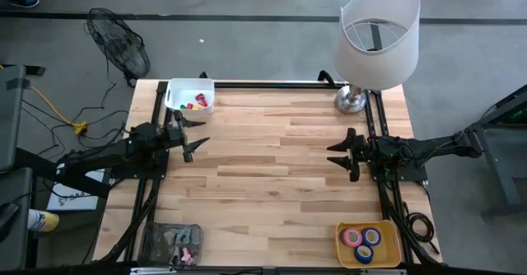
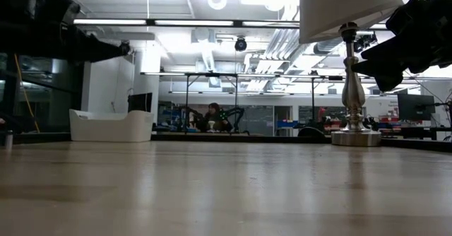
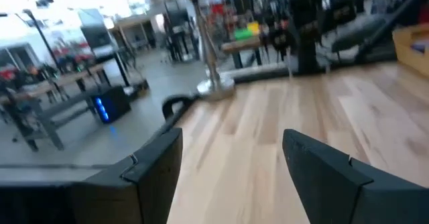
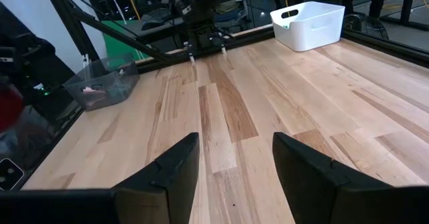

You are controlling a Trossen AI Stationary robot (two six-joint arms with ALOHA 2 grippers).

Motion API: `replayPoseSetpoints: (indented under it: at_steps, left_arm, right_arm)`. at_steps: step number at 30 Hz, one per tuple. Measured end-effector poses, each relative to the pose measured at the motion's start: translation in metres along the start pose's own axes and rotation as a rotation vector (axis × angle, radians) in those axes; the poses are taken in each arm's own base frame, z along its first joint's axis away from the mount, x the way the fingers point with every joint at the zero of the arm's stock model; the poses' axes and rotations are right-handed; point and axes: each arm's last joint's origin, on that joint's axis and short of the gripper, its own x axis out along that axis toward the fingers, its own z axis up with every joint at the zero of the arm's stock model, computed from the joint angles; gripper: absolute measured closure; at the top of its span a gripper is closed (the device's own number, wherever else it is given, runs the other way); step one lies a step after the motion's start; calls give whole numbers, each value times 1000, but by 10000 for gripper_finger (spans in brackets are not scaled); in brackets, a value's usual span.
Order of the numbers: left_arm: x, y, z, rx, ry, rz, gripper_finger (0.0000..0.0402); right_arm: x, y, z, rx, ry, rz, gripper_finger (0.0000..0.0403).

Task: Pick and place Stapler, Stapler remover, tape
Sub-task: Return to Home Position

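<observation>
Right now the staplers (image 1: 195,104) are lying inside the white bin (image 1: 173,90) at the far left corner of the wooden surface (image 1: 272,168), showing as small red and yellow shapes with a touch of green. The left jaws are hanging near that bin on its nearer side, apart from it and pointing toward the middle of the surface. They are standing wide open and gripping nothing, with only bare wood showing between them in the left wrist view. The right jaws are hovering at the right edge, facing the left ones across the middle, and they are only partly open and holding nothing. In the low view both arms are sitting well above the wood. The tape rolls (image 1: 362,238) are resting in a yellow tray (image 1: 394,246) at the near right corner, well apart from the right jaws. A clear box (image 1: 156,234) at the near left corner is holding pinkish and grey pieces too small to tell apart. A lamp (image 1: 379,36) is standing at the far right corner.
</observation>
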Motion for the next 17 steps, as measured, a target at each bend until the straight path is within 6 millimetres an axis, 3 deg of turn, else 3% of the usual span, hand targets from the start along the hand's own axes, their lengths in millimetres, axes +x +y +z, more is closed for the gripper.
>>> replayPoseSetpoints:
  at_steps: [17]
  left_arm:
    - [0, 0, 0, 0, -4, 2, 147]
  right_arm:
    - [0, 0, 0, 0, 0, 0, 222]
